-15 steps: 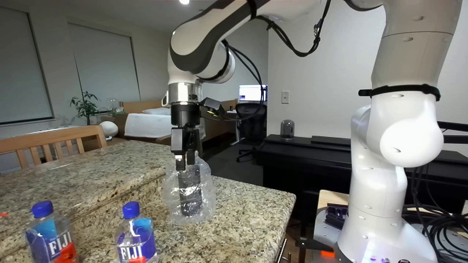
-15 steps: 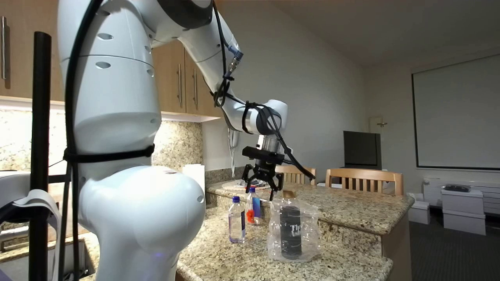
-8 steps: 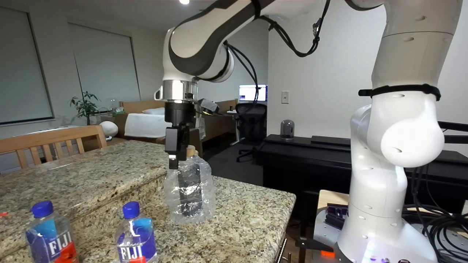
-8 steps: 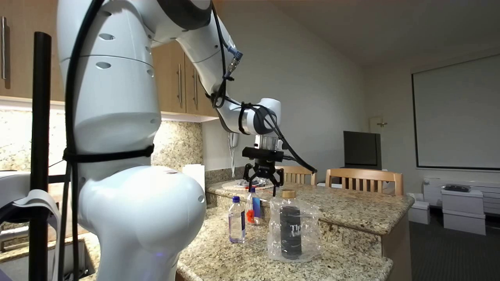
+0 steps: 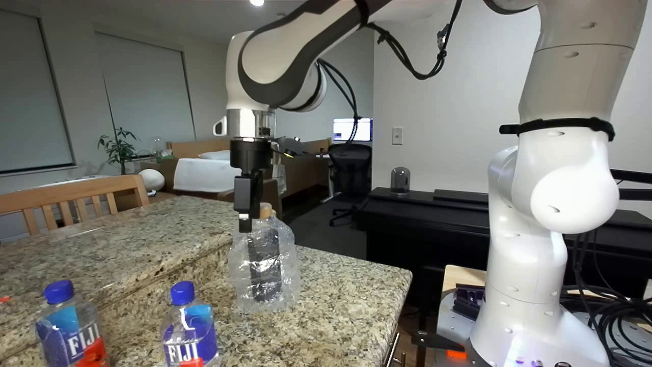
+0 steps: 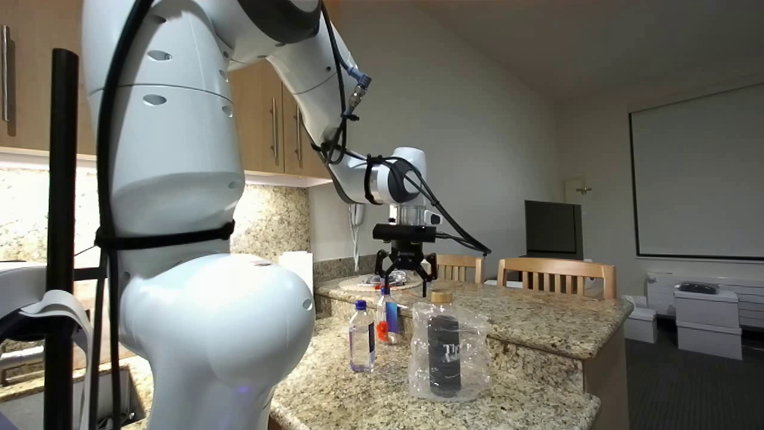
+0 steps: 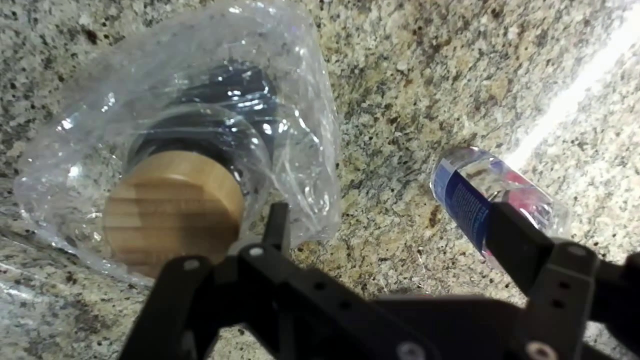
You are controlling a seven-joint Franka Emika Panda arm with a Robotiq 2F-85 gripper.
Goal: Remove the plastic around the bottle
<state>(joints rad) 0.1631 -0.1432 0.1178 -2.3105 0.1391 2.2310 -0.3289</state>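
Bottle [image 6: 444,364], dark, quantity 1: stood upright on the lower granite counter [image 6: 358,400], loosely surrounded by clear crinkled plastic [image 6: 475,358], with a wooden cap [image 7: 172,212] exposed above it. Gripper [image 6: 405,291], quantity 1: pointed down beside the cap, its 2 fingers [image 7: 276,225] spread wide and nothing pinched; in the wrist view a corner of the plastic is shown between them, though whether it is touched cannot be told. Water bottles [image 5: 188,329], quantity 2: placed apart from the plastic. Step in hand, as judged: a hold on the loose plastic is to be sought. The gap should be lowered over that outer fold — the cap kept outside it — so that only plastic is caught when the fingers are brought together. A slow, light trial pull upward is advised, to be halted if the bottle is tipped or lifted along, since whether the plastic is closed underneath cannot be told.
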